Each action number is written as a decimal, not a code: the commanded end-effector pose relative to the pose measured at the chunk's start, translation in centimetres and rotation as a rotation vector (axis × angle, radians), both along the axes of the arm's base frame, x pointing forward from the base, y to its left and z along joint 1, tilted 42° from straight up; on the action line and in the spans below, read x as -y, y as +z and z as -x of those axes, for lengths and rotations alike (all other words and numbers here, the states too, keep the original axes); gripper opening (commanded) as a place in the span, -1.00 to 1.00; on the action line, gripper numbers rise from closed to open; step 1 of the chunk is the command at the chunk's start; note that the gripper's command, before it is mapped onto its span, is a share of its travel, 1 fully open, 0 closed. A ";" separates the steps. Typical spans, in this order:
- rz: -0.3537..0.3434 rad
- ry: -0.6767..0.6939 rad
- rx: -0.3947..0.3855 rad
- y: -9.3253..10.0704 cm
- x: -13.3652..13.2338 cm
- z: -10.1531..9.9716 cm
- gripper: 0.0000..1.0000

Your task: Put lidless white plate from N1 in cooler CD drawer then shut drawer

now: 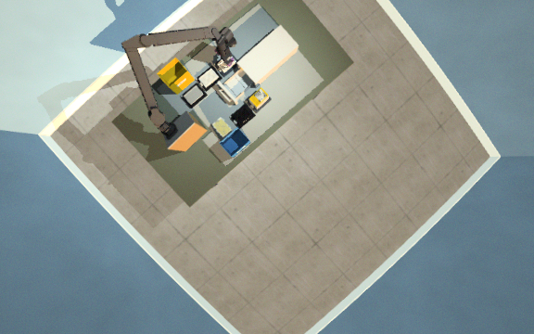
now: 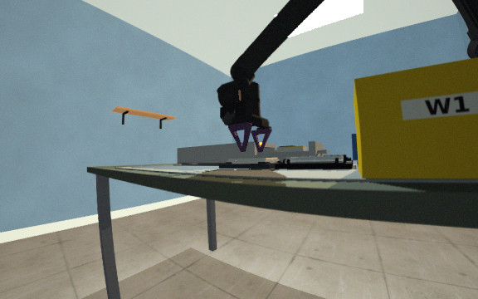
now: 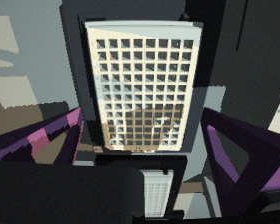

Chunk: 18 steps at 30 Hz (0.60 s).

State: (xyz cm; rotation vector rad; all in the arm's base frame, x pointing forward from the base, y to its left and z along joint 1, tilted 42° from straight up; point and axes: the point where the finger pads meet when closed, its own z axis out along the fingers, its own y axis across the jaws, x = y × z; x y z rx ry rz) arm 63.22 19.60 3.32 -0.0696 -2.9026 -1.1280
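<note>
The white plate (image 3: 143,91), a well plate with a grid of small wells and no lid, lies flat in a black nest (image 3: 74,76). In the wrist view it sits right below me, between my purple fingers. My gripper (image 3: 141,114) is open wide and empty, one finger on each long side of the plate and above it. In the side view the gripper (image 2: 251,141) hangs a little above the black nests (image 2: 305,162). From overhead it is at the far end of the bench. The cooler (image 1: 235,86) stands just beside, and an amber lamp (image 2: 260,144) glows.
The yellow bin W1 (image 1: 175,74) stands left of two more black nests (image 1: 208,79) (image 1: 194,96). A yellow box (image 1: 258,98), a black rack (image 1: 243,115) and a blue bin (image 1: 235,142) lie toward the near end. A long cream block (image 1: 267,53) is at the back.
</note>
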 end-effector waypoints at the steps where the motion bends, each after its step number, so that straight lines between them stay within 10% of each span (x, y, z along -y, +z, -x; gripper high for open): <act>1: 0.003 -0.002 0.000 -0.8 -0.8 0.0 1.00; 18: -0.001 -0.011 0.027 -0.1 -0.4 -0.6 1.00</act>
